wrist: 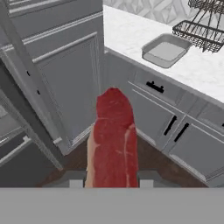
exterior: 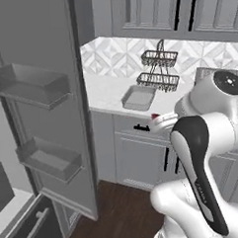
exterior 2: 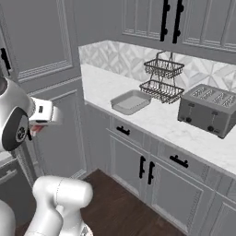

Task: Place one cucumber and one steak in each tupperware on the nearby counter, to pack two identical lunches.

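Steak (wrist: 113,140) is sitting clamped between the fingers (wrist: 109,183), which are closing tight on its near end so the red slab is projecting straight out ahead of the hand, in the air in front of the grey cabinets. Gripper is hanging off the table's front edge in the left base view (exterior: 158,120), a sliver of red showing at its tip. Tupperware (wrist: 166,50), a shallow grey tray, is lying open and apparently empty on the white table (exterior 2: 152,117), near its front edge and just beside the wire basket rack (exterior 2: 163,80); the toaster (exterior 2: 209,109) is standing further along. Judgement: steak is being carried toward that tray; a second tray and any cucumber are not discernible.
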